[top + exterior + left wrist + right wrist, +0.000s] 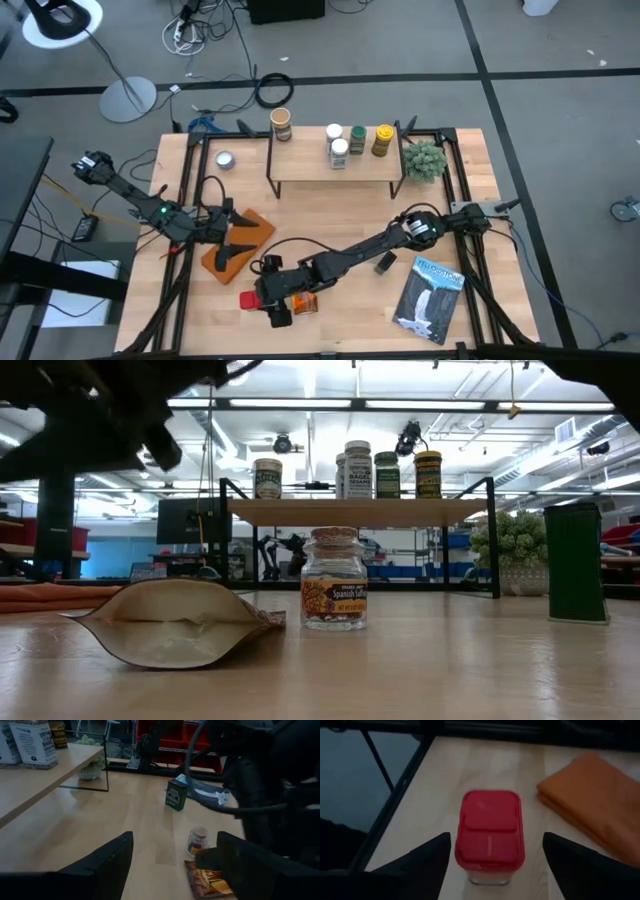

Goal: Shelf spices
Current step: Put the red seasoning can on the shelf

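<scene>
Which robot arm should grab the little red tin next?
The right one, probably. The right gripper is open and already lined up with the red tin between its fingers. The left gripper is open too, but it hangs over the orange cloth, farther away.

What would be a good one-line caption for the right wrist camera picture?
Right gripper, fingers open, poised over a red-lidded container on the wooden table, an orange cloth lying beside it.

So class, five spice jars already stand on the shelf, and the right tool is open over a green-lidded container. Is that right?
Not quite: the container is red-lidded, as the right wrist view shows. The right tool is open over it, and five jars do stand on the shelf.
</scene>
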Motion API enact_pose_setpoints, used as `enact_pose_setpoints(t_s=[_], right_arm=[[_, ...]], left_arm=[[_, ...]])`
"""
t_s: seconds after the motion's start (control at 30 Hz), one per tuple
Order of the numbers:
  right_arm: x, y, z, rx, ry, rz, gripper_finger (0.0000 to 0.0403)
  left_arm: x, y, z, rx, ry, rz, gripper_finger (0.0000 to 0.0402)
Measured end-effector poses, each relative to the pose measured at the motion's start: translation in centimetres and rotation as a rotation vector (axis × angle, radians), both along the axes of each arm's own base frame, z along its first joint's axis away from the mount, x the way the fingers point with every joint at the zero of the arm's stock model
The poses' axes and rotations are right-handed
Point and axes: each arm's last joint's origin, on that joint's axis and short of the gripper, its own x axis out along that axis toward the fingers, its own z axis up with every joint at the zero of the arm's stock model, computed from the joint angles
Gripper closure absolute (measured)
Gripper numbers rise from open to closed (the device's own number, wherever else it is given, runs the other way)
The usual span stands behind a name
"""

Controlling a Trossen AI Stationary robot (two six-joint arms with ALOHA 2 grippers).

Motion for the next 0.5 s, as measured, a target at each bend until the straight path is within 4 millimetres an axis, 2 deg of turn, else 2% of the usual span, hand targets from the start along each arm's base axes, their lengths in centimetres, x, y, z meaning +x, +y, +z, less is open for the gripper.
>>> enact_pose_setpoints(t_s=[0.17,0.33,0.4,0.5], right_arm=[[-0.2,-0.2,-1.2,-0.006,0.037,0.007,0.0061],[-0.5,-0.2,-0.7,-0.013,0.058,0.007,0.0053],[-0.7,-0.3,0.1,-0.012,0.057,0.005,0.0053],[-1.5,-0.5,3.1,-0.003,0.035,0.006,0.0053]], left_arm=[[0.0,0.0,0.0,-0.010,0.000,-0.009,0.0110],[0.0,0.0,0.1,-0.015,-0.006,-0.009,0.0110],[0.0,-0.1,0.1,-0.048,-0.007,-0.008,0.0110],[0.0,-0.1,0.1,-0.136,-0.002,-0.018,0.0110]])
